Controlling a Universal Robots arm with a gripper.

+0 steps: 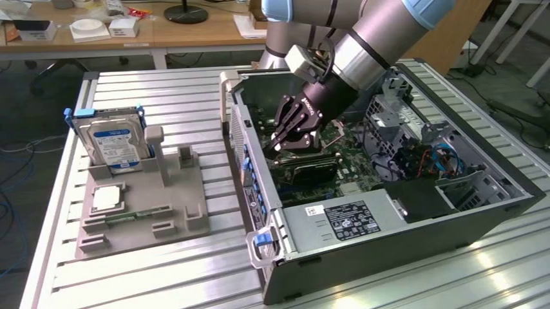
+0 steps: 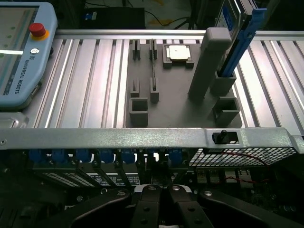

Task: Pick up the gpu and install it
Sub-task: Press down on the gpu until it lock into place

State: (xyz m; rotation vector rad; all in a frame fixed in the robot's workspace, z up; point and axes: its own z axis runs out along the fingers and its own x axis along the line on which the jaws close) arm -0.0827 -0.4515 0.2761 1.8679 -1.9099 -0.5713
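Reaching down into the open computer case [image 1: 447, 212], the gripper [image 1: 288, 143] has its black fingers [image 2: 156, 209] drawn together, and it hangs right over a dark, flat card, the gpu [image 1: 310, 168], which lies low on the green motherboard [image 1: 357, 170] near the case's rear wall; the fingers are shut and do not pinch the card's edge; whether they press on it cannot be told. In the wrist view the fingertips meet at the middle, with the case's silver top rail [image 2: 142, 137] running straight across beyond them and a row of blue slot clips [image 2: 102, 156] beneath that rail. Around the tool inside the case stand a grey power supply [image 1: 344, 225] with a label towards the near end, a perforated metal drive cage [image 1: 400, 119], and a bundle of blue cables [image 1: 438, 158]; the cage and the case wall close in on either side of the arm. Outside, on the ribbed aluminium table [image 1: 154, 270] at the exterior view's left, one grey fixture tray [image 1: 142, 206] carries one silver hard drive [image 1: 112, 145] with a blue label standing upright, one square processor chip [image 1: 107, 197], and one narrow green memory stick [image 1: 138, 214] standing on its long edge. One teach pendant [image 2: 21, 52] with a red button rests on the table to the left of the tray in the wrist view
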